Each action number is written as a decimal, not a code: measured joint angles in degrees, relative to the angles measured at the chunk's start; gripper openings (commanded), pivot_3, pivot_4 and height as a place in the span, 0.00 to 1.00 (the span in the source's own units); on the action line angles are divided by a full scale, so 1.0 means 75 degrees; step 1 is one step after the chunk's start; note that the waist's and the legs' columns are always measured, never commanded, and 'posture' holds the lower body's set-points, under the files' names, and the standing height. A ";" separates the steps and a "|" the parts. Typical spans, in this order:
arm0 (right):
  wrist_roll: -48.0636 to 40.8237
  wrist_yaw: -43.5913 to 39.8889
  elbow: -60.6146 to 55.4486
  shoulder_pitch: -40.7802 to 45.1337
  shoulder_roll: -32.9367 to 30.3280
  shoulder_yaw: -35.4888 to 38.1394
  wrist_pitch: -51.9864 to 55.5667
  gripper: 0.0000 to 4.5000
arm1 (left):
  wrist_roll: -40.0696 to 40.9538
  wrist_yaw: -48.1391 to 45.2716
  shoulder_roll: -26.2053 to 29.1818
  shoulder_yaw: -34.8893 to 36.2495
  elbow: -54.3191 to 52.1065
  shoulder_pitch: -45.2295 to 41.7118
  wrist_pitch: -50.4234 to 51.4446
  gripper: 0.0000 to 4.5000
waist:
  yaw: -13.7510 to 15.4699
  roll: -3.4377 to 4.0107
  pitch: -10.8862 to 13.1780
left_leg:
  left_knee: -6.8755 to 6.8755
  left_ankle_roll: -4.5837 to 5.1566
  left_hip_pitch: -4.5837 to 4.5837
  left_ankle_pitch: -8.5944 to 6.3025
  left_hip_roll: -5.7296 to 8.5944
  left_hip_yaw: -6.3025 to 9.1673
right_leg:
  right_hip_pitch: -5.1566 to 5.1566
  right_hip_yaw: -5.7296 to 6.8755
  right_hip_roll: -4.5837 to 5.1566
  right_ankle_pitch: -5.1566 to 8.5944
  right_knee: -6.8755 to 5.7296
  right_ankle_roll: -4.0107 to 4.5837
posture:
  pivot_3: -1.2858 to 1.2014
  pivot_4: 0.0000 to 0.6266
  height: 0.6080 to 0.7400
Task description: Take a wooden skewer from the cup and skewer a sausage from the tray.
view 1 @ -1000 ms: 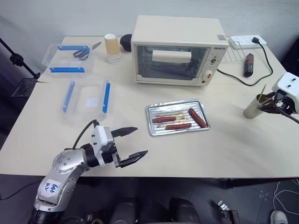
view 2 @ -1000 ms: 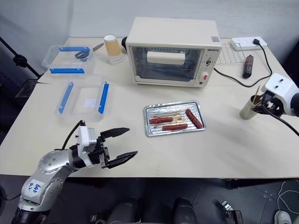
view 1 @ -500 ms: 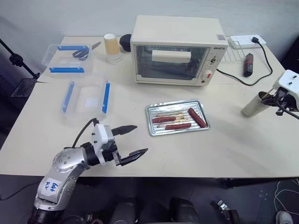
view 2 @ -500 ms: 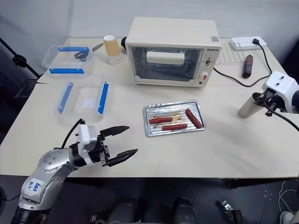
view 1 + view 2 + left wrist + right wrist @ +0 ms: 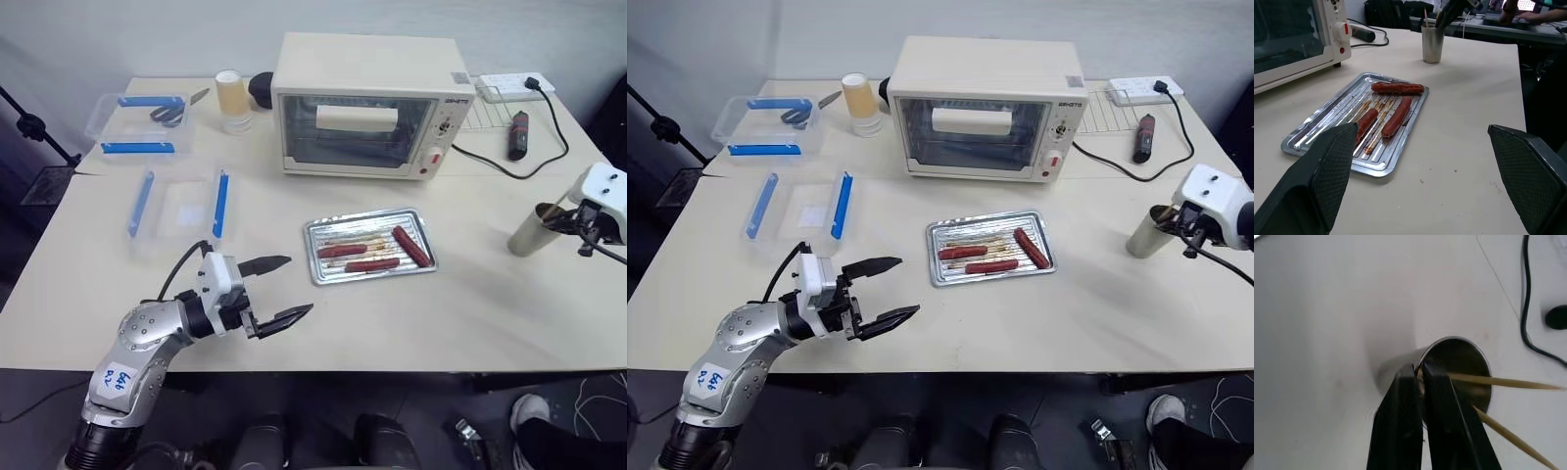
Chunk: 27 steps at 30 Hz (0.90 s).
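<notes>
Since the earlier frame the right gripper (image 5: 1419,374) has closed, pinching a wooden skewer (image 5: 1503,381) at the cup (image 5: 532,228) rim; cup stands right of tray (image 5: 318,233); left gripper (image 5: 279,290) jaws wide, holding nothing.

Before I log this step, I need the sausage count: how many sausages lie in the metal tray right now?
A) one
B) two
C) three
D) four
C: three reddish-brown sausages lie in the metal tray, in front of the toaster oven.
</notes>
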State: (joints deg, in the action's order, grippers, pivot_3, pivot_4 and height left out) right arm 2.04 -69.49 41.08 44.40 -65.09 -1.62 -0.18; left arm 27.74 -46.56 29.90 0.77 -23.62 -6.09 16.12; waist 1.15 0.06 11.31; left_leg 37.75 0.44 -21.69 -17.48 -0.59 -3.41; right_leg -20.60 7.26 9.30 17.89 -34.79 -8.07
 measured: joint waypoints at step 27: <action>-0.0181 -0.0477 -0.0720 -0.0185 -0.0351 0.0245 0.0572 0.60 | -0.0055 -0.0133 0.0053 0.0063 0.0265 0.0134 -0.0248 1.00 | 0.0012 0.0014 0.0002 | 0.0010 0.0002 0.0000 -0.0011 -0.0010 -0.0010 | -0.0004 -0.0009 -0.0001 -0.0001 0.0000 0.0001 | 0.52 0.24 1.00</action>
State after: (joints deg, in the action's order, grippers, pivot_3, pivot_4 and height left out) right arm 0.68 -73.07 35.68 43.01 -67.73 0.22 4.11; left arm 27.33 -47.56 30.30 1.25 -21.64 -5.09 14.26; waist 1.25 0.17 11.32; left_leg 37.82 0.45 -21.68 -17.56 -0.67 -3.48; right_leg -20.63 7.19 9.29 17.88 -34.79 -8.06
